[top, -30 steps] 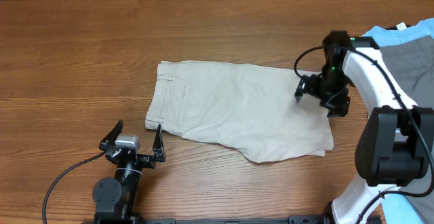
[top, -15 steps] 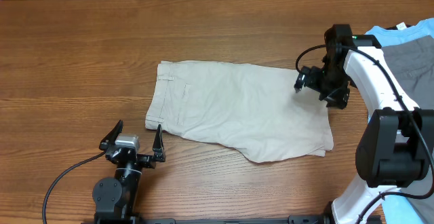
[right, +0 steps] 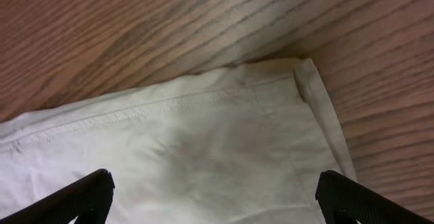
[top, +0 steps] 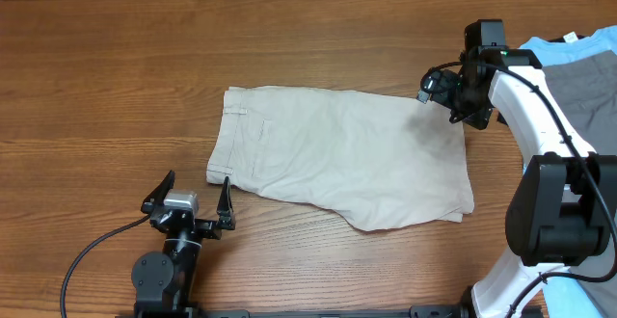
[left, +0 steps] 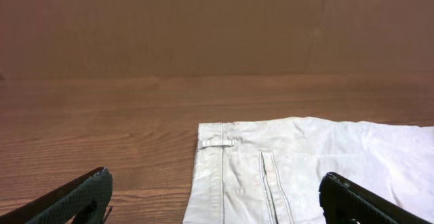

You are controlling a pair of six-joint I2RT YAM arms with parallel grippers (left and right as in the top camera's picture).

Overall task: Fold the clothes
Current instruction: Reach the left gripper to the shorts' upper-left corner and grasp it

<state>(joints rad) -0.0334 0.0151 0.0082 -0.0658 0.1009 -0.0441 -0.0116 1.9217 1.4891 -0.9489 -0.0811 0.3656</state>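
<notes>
The clothes, beige shorts (top: 337, 154), lie folded flat mid-table, with the waistband on the left and the leg hems on the right. My left gripper (top: 198, 185) stands open just in front of the waistband's near corner, apart from the cloth. In the left wrist view the waistband and belt loop of the shorts (left: 271, 163) lie ahead of the open left gripper (left: 215, 182). My right gripper (top: 441, 101) hovers open over the far right hem corner. Seen from the right wrist, that corner of the shorts (right: 224, 129) spreads under the empty right gripper (right: 213, 183).
A light blue T-shirt (top: 554, 50) with a grey garment (top: 583, 87) on it lies at the right edge, behind the right arm. A black cable (top: 92, 251) trails from the left gripper.
The right gripper has moved toward the table's far side, from the middle of the right hem up to its far corner. The left arm and the shorts have stayed still.
</notes>
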